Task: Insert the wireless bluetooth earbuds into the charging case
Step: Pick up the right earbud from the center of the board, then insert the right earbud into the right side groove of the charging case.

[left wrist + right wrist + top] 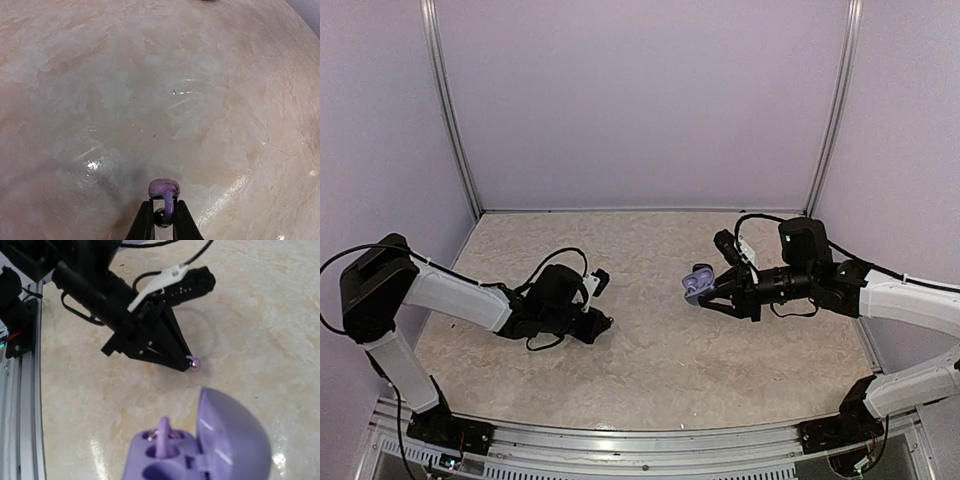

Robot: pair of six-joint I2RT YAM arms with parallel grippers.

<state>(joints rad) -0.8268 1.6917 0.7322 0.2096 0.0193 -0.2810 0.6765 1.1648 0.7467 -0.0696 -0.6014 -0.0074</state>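
The table (650,375) is hemmed in by pale walls (640,100) on the left, far and right sides, and a metal rail (640,438) runs along its near edge. Bare marbled surface lies open across the far half and in the gap between the two arms.

Our left end effector (606,322) sits left of centre, its jaws drawn almost together on a small purple earbud (164,188) pinched at the very tips. It is low over the table; we cannot tell whether the bud touches the surface. The left arm (460,295) reaches in from the left side, forearm nearly level and pointing right.

Our right end effector (708,291) is right of centre, clamped on the purple charging case (697,284). From the right wrist we see the case open, lid (232,432) swung to the right, and a second earbud (163,436) standing in one socket. The held earbud lies well apart from the case, to its left and a little nearer. The right arm (910,300) stretches in from the right, wrist level, pointing left.
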